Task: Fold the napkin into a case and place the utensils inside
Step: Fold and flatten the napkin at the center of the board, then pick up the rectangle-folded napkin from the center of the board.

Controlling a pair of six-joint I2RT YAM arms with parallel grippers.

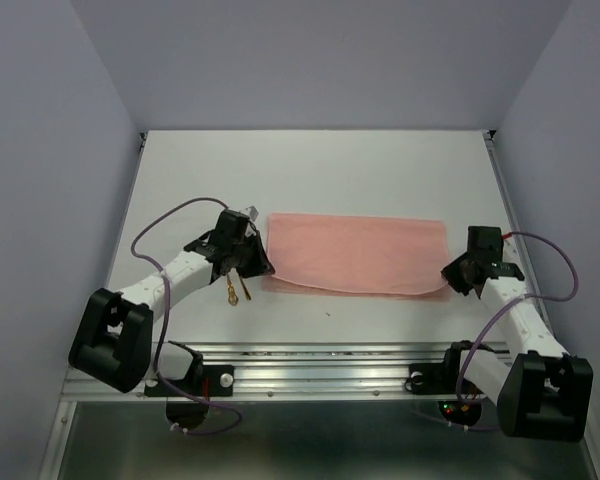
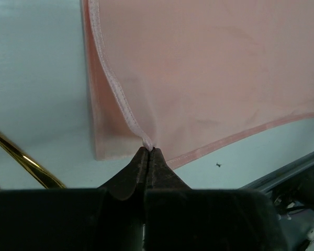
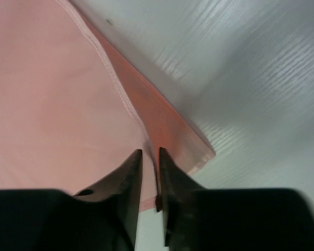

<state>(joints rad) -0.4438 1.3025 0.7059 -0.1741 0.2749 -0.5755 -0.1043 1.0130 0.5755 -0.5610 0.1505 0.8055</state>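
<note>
The salmon-pink napkin (image 1: 355,253) lies folded in two as a wide rectangle at mid-table. My left gripper (image 1: 263,271) is at its near-left corner, shut on the hemmed corner of the top layer, which it holds slightly raised in the left wrist view (image 2: 148,149). My right gripper (image 1: 451,277) is at the near-right corner. Its jaws stand a narrow gap apart over the top layer's hem in the right wrist view (image 3: 150,152). The gold utensils (image 1: 235,290) lie just left of the napkin, partly under the left gripper; one handle shows in the left wrist view (image 2: 21,159).
The white table (image 1: 310,170) is walled on the left, back and right. A metal rail (image 1: 320,365) with the arm bases runs along the near edge. A small dark speck (image 1: 328,314) lies in front of the napkin.
</note>
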